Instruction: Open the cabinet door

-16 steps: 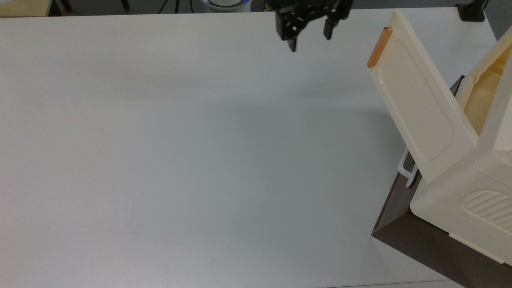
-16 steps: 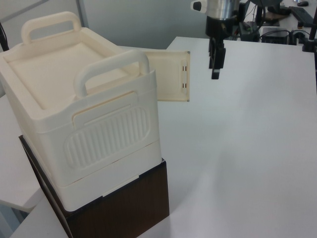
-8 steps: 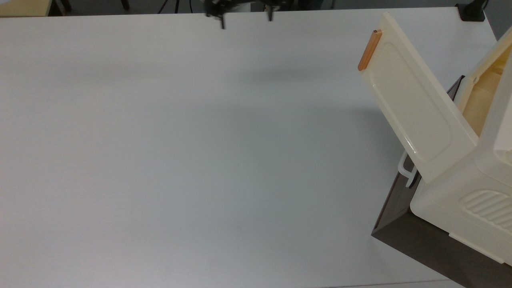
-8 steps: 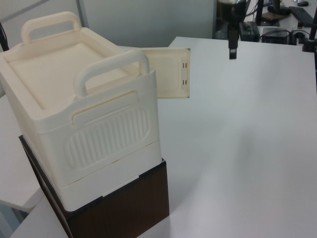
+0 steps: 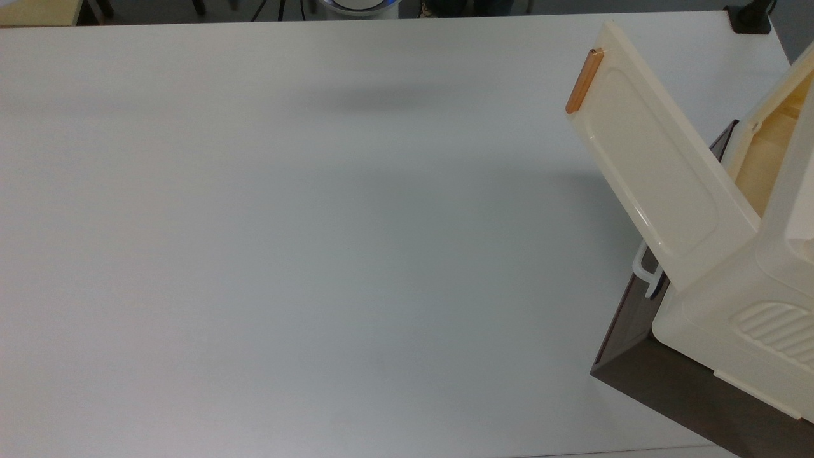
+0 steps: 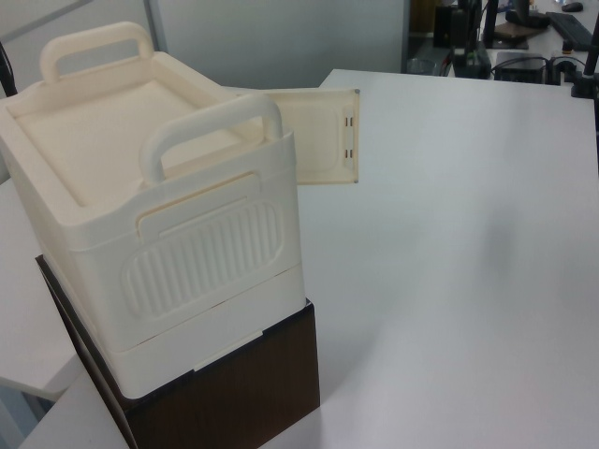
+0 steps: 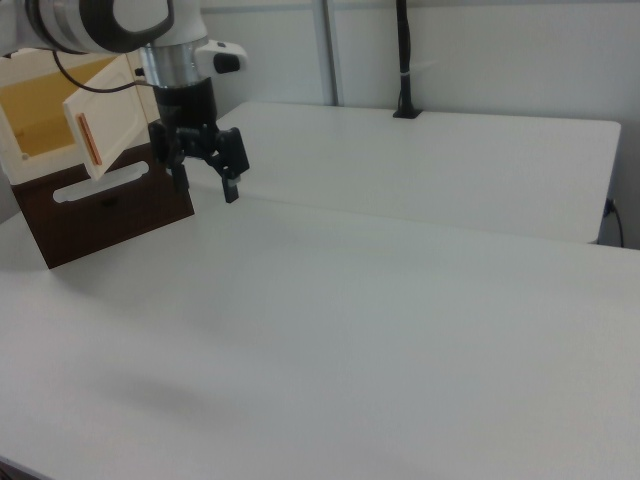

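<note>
Cabinet door (image 5: 655, 165) stands swung wide from the cream box (image 6: 159, 224), its orange handle (image 7: 88, 139) upright. The gripper (image 7: 204, 176), fingers spread and empty, hangs just to the right view's right of the handle, apart from it.

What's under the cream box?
A dark brown cabinet with a white loop handle sits under the cream box. The closed brown panel hides what is inside.
</note>
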Tool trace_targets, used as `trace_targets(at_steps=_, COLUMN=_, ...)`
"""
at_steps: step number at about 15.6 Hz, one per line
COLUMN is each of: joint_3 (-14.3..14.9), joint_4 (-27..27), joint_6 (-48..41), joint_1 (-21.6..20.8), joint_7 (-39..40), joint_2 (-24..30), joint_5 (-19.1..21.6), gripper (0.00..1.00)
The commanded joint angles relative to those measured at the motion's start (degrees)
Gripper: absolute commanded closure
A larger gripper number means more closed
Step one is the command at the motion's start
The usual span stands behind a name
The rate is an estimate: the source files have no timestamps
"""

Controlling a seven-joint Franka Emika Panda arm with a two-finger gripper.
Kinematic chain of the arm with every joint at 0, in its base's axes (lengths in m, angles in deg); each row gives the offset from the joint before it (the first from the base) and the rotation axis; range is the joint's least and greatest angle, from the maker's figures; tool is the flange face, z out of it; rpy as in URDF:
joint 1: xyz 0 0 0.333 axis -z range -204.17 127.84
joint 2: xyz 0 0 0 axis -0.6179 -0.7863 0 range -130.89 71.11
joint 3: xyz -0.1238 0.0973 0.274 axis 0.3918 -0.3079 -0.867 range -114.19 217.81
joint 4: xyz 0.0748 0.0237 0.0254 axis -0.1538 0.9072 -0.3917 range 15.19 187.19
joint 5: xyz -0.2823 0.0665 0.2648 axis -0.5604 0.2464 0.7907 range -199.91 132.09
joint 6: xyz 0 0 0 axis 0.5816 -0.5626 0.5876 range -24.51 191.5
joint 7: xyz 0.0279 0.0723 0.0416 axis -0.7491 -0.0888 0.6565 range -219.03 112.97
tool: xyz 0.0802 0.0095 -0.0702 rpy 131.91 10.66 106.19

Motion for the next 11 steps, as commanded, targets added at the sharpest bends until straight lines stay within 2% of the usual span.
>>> trace_targets(at_steps=1, joint_3=-0.54, joint_4=0.73, joint_6=-0.76, joint_1=4.10, joint_7=-1.12, joint_2=3.21, joint_5=-0.89, gripper=0.00)
trace_targets(at_steps=3, joint_3=-0.54, joint_4=0.39, joint_6=-0.23, joint_1=4.37, joint_7=-3.91, joint_2=2.78, joint_5=-2.03, gripper=0.00)
trace_targets(at_steps=5, joint_3=-0.37, joint_4=-0.67, joint_6=-0.75, joint_1=4.46, joint_7=-5.60, joint_2=2.69, joint_5=-4.92, gripper=0.00)
trace_targets(at_steps=9, joint_3=0.16, joint_4=-0.85, joint_6=-0.49, joint_1=5.25, joint_7=-4.73, joint_2=2.60, joint_5=-4.94, gripper=0.00)
trace_targets(at_steps=11, joint_3=0.16, joint_4=-0.85, joint_6=-1.11, joint_1=5.25, joint_7=-0.43, joint_2=2.78, joint_5=-4.59, gripper=0.00)
